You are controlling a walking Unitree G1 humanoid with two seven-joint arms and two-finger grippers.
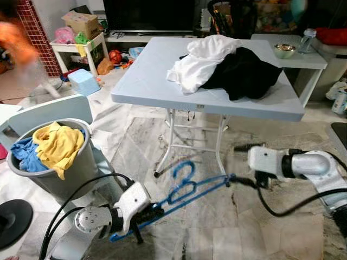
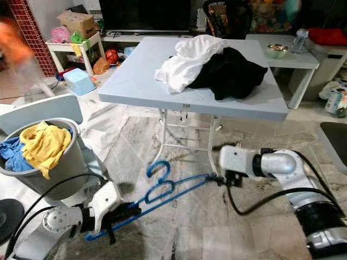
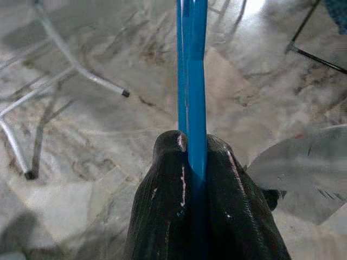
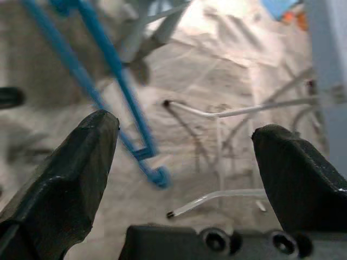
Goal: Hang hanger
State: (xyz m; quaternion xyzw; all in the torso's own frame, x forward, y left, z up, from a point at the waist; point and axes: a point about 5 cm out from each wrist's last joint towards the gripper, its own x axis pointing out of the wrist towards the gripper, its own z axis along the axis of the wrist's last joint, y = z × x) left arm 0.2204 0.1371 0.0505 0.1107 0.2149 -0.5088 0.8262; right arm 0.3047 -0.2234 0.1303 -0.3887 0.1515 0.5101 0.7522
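1. holding stage only: blue hanger (image 1: 181,190) clamped at one end of its bar by the left gripper (image 1: 142,216), black fingers (image 3: 162,206) pinched tight on the plastic in the left wrist view.
2. held low over the marble floor (image 1: 217,238), in front of the folding table (image 1: 152,81), hook (image 1: 186,169) pointing up toward the table.
3. right gripper (image 1: 245,182) spread wide and empty, fingertips just beside the hanger's far end; far corner of the hanger between those fingers in the right wrist view, contact not clear.
4. done so far, as a judgement: hanger picked up and carried; nothing hung yet.
5. left to do: find a rail or rod, none identifiable here, then lift and hook on.
6. nearby: laundry bin (image 1: 65,173) with yellow and blue clothes, white and black garments (image 1: 227,67) heaped on the table.
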